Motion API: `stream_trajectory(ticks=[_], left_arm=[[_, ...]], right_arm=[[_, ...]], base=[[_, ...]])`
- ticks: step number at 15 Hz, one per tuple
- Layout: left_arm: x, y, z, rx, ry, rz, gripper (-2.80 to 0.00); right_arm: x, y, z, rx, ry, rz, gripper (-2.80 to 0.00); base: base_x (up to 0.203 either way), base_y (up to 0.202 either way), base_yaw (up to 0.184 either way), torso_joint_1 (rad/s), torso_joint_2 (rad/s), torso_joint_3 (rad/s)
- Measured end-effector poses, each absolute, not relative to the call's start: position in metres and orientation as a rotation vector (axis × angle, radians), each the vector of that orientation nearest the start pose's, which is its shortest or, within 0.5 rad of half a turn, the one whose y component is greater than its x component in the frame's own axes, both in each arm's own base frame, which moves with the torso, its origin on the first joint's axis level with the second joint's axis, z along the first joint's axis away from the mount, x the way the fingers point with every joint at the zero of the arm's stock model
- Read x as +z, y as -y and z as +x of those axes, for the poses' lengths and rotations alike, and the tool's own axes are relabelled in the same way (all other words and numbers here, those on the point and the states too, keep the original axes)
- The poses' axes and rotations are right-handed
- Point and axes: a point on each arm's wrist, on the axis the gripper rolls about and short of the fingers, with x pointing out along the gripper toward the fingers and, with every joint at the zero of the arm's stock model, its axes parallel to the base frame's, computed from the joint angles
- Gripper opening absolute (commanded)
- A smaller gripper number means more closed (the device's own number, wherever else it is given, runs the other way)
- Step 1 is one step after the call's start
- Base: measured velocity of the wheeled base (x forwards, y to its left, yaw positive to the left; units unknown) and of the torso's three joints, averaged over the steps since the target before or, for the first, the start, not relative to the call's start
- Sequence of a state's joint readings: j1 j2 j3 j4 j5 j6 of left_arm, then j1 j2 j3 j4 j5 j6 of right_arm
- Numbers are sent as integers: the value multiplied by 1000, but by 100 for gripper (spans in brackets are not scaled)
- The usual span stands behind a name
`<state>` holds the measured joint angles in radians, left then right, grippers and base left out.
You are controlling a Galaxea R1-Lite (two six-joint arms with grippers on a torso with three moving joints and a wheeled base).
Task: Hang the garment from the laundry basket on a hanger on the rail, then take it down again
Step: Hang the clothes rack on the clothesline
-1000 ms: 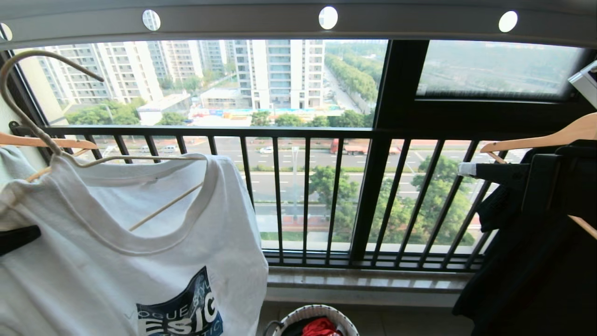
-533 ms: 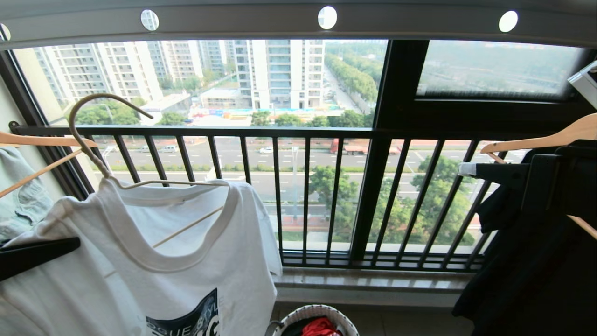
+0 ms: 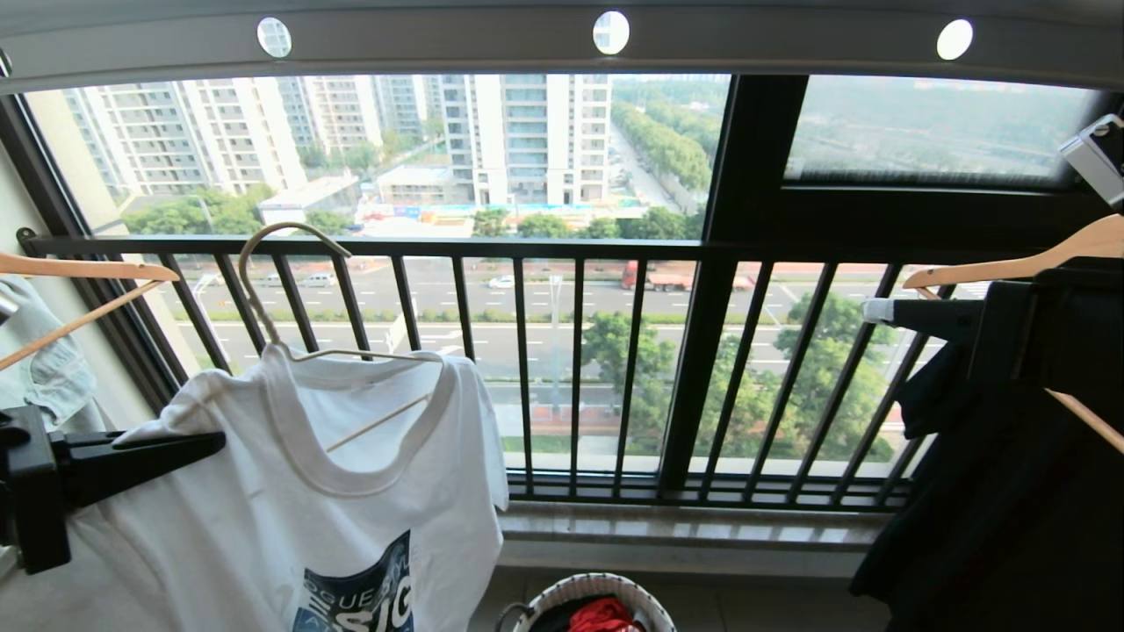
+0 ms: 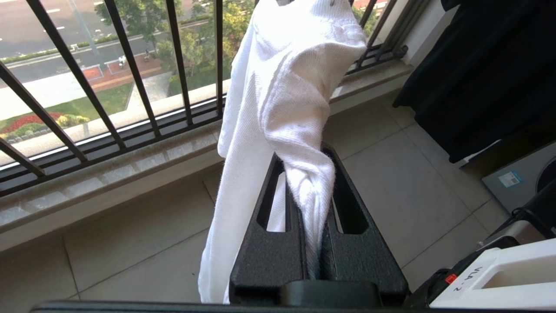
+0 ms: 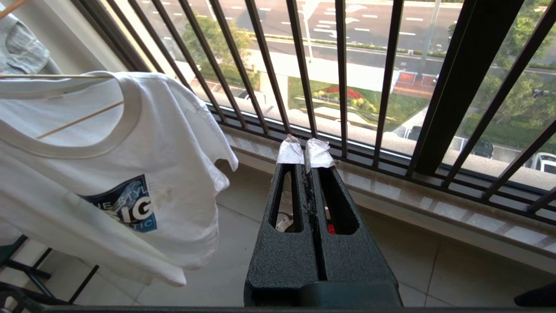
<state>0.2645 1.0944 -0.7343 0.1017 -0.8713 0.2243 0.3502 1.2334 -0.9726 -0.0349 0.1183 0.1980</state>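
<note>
White T-shirt [image 3: 290, 491] on cream hanger [image 3: 290, 298], sleeve pinched by left gripper [image 4: 310, 174]; right gripper [image 5: 306, 152] closed, empty.

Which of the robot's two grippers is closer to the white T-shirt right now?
The left. The left gripper is shut on the white T-shirt, pinching its fabric. The right gripper is shut on nothing, off to the shirt's side, clear of it.
</note>
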Motion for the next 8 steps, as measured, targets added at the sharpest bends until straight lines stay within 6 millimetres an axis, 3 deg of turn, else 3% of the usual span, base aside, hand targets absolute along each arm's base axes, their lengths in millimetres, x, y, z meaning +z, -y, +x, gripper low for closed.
stream_trajectory(ticks=[4,8], left_arm=[[227,1,157,-580,-300,-54,-280],[224,21,147,-484,-283,-30,-280]], right_arm=[[288,-66,178,431,-272,167,-280],[290,-65,178,427,-260,170,-280]], base=[[0,0,0,0,0,0],[0,0,0,0,0,0]])
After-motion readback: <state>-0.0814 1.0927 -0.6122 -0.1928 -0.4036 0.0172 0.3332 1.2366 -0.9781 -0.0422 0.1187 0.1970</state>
